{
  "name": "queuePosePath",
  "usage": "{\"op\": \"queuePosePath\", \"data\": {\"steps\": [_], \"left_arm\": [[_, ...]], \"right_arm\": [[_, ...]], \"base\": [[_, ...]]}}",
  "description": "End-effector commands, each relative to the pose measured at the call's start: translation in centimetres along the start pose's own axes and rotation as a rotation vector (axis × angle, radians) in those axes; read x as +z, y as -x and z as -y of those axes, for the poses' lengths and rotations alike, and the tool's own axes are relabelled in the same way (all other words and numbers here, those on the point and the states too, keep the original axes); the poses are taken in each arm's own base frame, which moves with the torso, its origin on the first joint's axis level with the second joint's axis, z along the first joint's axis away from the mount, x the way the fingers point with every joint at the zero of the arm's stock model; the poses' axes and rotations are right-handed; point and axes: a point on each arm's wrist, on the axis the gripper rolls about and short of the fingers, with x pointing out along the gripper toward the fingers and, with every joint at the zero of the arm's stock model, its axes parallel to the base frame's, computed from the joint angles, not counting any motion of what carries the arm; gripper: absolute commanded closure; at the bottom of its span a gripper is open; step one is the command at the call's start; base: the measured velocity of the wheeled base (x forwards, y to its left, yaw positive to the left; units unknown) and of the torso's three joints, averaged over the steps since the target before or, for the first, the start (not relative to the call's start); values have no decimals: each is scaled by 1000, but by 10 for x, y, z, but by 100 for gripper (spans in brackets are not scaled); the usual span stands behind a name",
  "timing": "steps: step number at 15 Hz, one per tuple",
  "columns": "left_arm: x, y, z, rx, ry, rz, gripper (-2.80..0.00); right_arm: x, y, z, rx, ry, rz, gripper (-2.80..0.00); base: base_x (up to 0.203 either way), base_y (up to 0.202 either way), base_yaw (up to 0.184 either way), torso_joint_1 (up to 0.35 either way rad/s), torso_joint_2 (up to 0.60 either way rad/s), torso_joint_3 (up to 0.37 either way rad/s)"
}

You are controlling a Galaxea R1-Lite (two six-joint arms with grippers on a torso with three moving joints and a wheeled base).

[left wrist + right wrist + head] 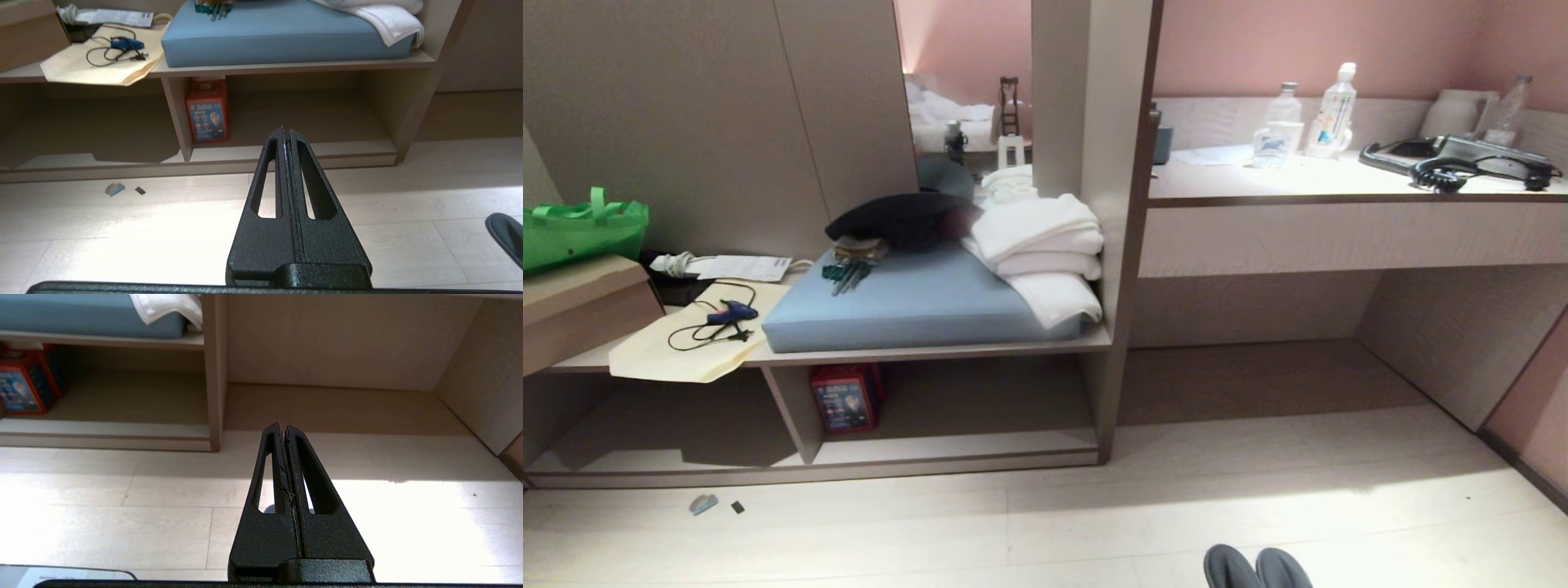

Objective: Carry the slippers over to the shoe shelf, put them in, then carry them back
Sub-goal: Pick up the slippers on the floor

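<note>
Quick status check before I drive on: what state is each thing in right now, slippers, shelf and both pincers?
slippers: side by side on the floor, not held
shoe shelf: open; no slippers in it, a red box stands by the divider
left pincer: shut, empty, above the floor
right pincer: shut, empty, above the floor

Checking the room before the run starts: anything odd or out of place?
Two small scraps lie on the floor in front of the shoe shelf, and a cream bag droops over the ledge above. The slippers sit side by side.
</note>
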Motion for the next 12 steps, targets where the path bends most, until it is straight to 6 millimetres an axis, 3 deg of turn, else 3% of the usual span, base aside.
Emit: {"op": "queuePosePath", "data": {"steps": [1,12], "left_arm": [[-2,-1,0,1,-1,-8,0],[-2,-1,0,1,2,-8,0]], "right_arm": [[0,0,0,0,1,1,0],[0,0,0,1,-7,0,0]], "base": [[0,0,0,2,2,-189],[0,0,0,3,2,-199]]}}
